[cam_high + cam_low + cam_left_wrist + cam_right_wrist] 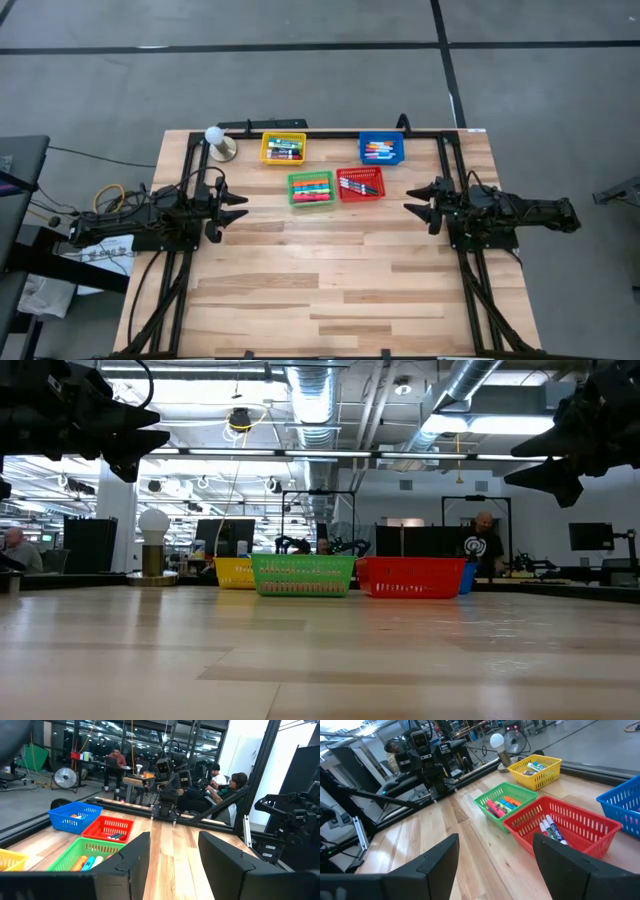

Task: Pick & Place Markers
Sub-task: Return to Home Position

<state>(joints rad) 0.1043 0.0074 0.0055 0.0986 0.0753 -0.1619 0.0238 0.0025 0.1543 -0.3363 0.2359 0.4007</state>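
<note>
left end effector (236, 207) and right end effector (415, 203) both released, empty; markers (311, 188) sit midway between them, toward the far edge of the surface (320, 275)

Nothing legible is showing in any view. The white markers (546, 826) lying in the red basket (520, 827) are carrying dark print on their barrels, too small to read. A person (484, 545) standing beyond the surface (320, 650) is wearing a dark shirt with a round pale emblem, too small to make out.
</note>
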